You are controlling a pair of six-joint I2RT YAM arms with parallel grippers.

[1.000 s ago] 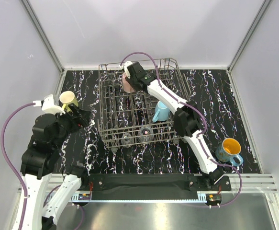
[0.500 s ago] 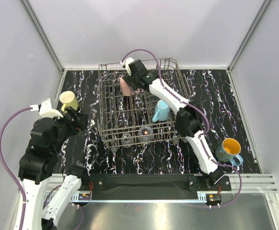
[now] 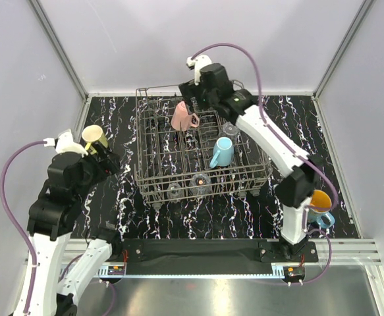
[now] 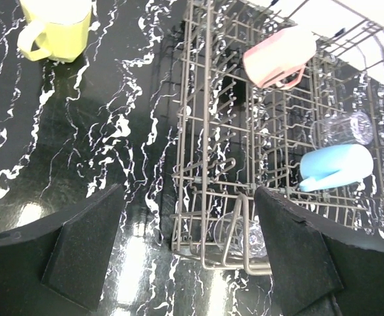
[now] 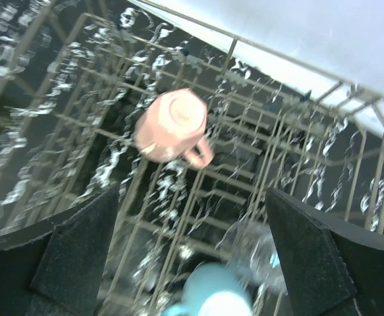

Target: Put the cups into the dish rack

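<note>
Risen off the pink mug (image 5: 172, 125) at the far side of the dish rack (image 3: 159, 155), right claw (image 5: 192, 191) gapes empty; yellow mug (image 4: 56, 26), left of that rack, lies just ahead of wide-open left claw (image 4: 188, 189).

Dish rack (image 3: 141, 141): dark grey wire basket, upright tines, mid-table (image 3: 198, 217).
Pink mug (image 3: 182, 116): base up, in the rack's far part.
Light blue mug (image 3: 222, 153): tipped on tines, rack's right middle.
Clear glasses (image 3: 200, 182): two in the rack's near row.
Yellow mug (image 3: 94, 137): upright on the table, left of the rack, apart.
Teal-blue mug (image 3: 317, 205): orange inside, on the table right of the rack, partly hidden.
</note>
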